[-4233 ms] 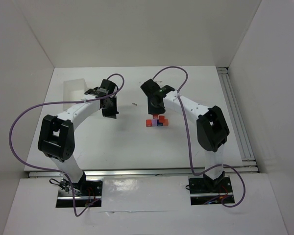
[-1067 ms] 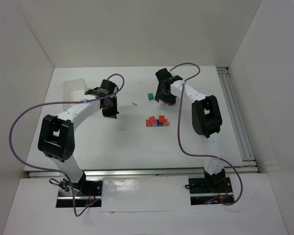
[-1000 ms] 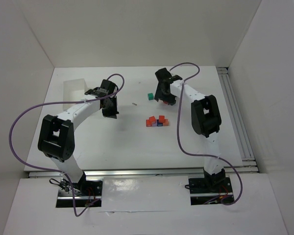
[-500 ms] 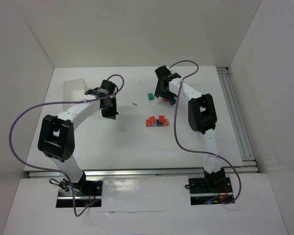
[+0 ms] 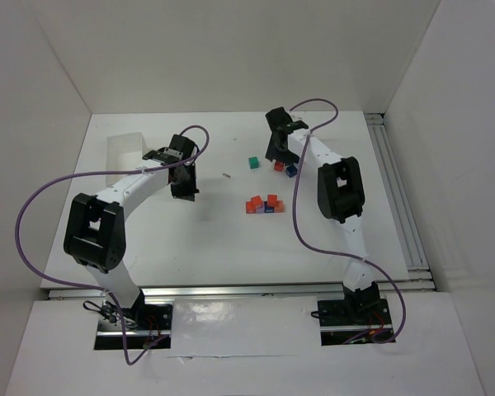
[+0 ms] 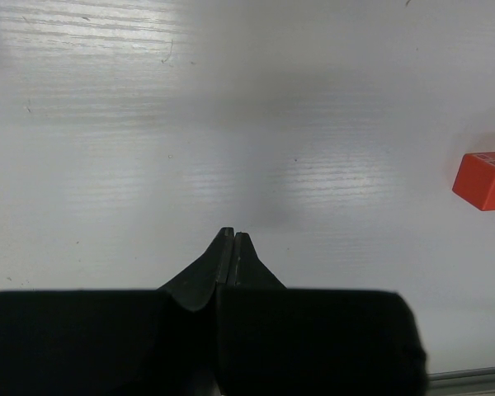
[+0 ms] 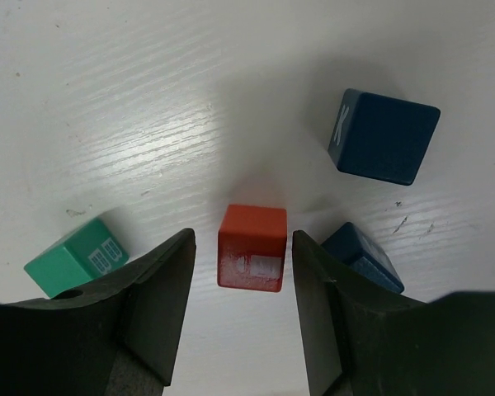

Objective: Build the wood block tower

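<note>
On our left, the left gripper [image 6: 233, 237] hangs over the white table [image 6: 148, 124] with its black jaws pressed together on nothing, so we see no hazard there. The risk sits with the right gripper [image 7: 243, 241], whose jaws are spread on either side of a small red painted wooden cube [image 7: 252, 247].

We judge three ways this could go wrong. The left finger stands near the teal green cube [image 7: 74, 262] and could nudge it on the way down. The red cube is off-centre in the gap, so one finger would meet it first and might shove or twist it, leaving a poor grip for the lift. The right finger partly hides a blue cube [image 7: 365, 257] just beside it and could drag that along.

The red cube lies between the jaws, closer to the right one and touching neither as far as we can tell. A dark blue cube lettered K [image 7: 384, 136] lies beyond it to the right. The part-built tower [image 5: 264, 204], a low cluster of red and orange cubes, stands nearer the arm bases, apart from both grippers.
</note>
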Motion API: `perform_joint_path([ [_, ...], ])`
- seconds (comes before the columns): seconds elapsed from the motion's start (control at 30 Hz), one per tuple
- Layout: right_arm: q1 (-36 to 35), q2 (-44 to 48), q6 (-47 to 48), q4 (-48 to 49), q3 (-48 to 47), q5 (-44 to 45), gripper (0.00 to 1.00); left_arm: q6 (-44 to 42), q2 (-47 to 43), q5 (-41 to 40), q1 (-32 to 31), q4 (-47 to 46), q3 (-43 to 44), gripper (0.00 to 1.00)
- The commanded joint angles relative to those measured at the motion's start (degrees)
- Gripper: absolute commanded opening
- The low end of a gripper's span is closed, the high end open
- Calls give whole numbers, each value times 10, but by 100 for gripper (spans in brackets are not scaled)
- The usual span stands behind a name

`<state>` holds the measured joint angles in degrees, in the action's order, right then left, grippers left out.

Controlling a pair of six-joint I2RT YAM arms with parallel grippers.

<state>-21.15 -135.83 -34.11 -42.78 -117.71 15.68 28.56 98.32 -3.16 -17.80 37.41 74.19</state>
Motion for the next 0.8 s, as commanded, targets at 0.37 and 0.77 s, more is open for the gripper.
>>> perform_joint_path([
  [0.37, 2, 0, 11, 4, -15, -4, 32, -4, -10, -5, 2, 4, 7, 0],
  [0.77, -8, 220, 77, 38, 113, -20, 24, 1, -10, 25, -3, -7, 13, 0],
])
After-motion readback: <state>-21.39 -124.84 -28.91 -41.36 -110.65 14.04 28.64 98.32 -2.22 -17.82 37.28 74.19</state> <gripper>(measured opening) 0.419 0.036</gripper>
